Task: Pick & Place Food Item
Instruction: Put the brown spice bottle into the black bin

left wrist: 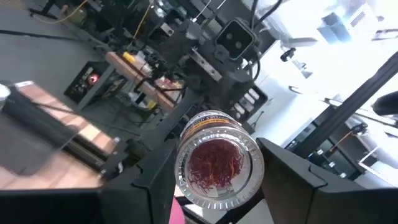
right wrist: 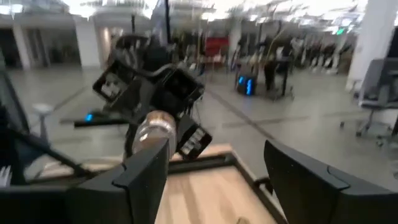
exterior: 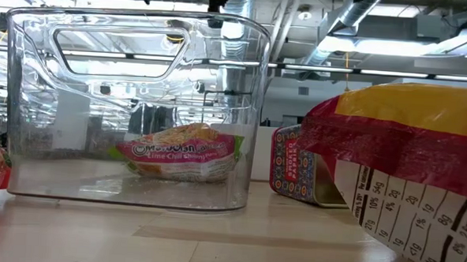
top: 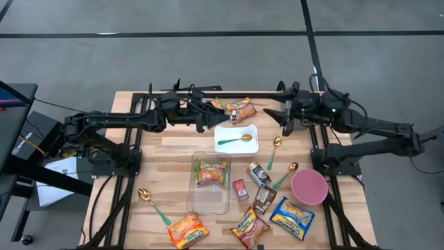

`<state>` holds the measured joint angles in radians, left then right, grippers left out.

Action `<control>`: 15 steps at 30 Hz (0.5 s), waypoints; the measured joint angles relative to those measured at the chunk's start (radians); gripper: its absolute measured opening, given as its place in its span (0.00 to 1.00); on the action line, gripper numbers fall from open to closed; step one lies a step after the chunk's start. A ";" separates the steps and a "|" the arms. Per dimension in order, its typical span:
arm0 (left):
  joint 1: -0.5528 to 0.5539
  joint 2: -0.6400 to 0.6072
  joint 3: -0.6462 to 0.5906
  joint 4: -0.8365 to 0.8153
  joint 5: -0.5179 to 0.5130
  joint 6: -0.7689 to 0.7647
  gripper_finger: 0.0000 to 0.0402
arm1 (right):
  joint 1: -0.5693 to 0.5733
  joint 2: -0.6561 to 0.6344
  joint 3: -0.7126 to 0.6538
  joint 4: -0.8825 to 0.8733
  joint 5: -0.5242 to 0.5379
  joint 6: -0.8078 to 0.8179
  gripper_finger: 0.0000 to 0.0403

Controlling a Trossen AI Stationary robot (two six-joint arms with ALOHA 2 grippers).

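The left gripper [left wrist: 214,199] clamps a small clear jar [left wrist: 214,163] of red threads, probably saffron, high over the table's far edge. The right gripper [right wrist: 214,180] hovers opposite, jaws wide and empty. Keep the jar still until the right gripper grasps it, then let go.

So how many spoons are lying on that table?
4: one on the white plate, two between the plate and the pink bowl, one near the front left. Others may be hidden.
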<state>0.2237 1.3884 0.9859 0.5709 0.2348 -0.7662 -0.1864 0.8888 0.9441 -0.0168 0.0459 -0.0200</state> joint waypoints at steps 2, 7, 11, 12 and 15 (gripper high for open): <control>0.000 0.000 0.000 0.009 -0.001 -0.002 0.45 | 0.018 0.042 0.064 -0.048 -0.019 -0.027 0.64; 0.001 0.000 0.000 0.035 -0.001 -0.002 0.45 | 0.079 0.156 0.205 -0.145 -0.021 -0.156 0.64; 0.001 0.000 0.000 0.038 -0.002 -0.002 0.45 | 0.113 0.236 0.278 -0.183 -0.022 -0.223 0.64; 0.001 0.000 0.000 0.038 -0.002 -0.002 0.45 | 0.119 0.251 0.291 -0.199 -0.020 -0.231 0.64; 0.001 0.000 0.000 0.038 -0.002 -0.002 0.45 | 0.129 0.294 0.318 -0.210 -0.010 -0.259 0.64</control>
<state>0.2245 1.3880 0.9859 0.6086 0.2333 -0.7678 -0.0579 1.1831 1.2623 -0.2271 0.0356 -0.2794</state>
